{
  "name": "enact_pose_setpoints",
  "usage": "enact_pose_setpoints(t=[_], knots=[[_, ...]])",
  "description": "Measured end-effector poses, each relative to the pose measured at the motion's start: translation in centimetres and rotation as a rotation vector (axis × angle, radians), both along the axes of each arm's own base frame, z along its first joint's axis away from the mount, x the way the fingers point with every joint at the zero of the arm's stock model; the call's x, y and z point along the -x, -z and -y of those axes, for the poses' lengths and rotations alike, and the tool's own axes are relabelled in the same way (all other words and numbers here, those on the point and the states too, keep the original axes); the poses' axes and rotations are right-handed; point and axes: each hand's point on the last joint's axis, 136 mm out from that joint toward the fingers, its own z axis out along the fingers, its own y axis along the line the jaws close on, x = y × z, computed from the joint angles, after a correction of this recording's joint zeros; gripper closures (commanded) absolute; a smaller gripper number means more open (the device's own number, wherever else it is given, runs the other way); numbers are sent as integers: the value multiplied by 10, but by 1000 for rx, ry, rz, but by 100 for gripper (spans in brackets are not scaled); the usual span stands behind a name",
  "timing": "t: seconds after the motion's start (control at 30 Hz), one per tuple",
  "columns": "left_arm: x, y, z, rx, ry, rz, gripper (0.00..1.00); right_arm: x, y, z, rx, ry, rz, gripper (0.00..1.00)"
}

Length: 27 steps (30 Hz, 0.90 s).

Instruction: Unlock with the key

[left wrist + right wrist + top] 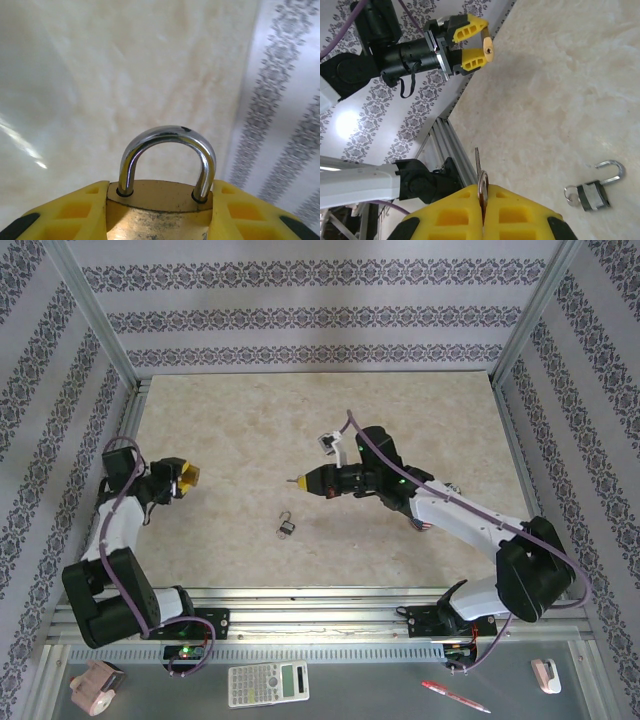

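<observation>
My left gripper (160, 196) is shut on a brass padlock (159, 214), its yellow fingers (85, 205) pressing on either side of the body. The chrome shackle (167, 136) stands upright with both legs seated in the body. In the top view this gripper (185, 478) hovers at the table's left side. My right gripper (483, 194) is shut on the key (477, 162), whose blade and ring stick out past the fingertips. The key tip (291, 481) points left toward the left gripper (470, 42) and its padlock (489, 50), with a wide gap between them.
A second, small grey padlock (286, 528) lies on the table between the arms, its shackle swung open and a key ring attached (592, 192). An aluminium frame (300, 598) borders the beige table. A calculator (268, 683) and a pen (455, 696) lie below the front rail.
</observation>
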Motion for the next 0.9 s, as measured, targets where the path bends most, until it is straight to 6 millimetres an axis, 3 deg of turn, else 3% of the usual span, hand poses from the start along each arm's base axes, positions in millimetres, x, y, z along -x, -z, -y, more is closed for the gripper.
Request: enact_pose_setpoints(t=[0.23, 0.53, 0.9], knots=[[-18, -41, 51, 163, -13, 154, 97, -6, -13, -27, 12, 16, 90, 100], [-29, -78, 108, 279, 31, 252, 98, -35, -22, -39, 36, 93, 185, 100], [-29, -93, 140, 339, 60, 280, 99, -48, -15, -49, 101, 135, 266, 100]])
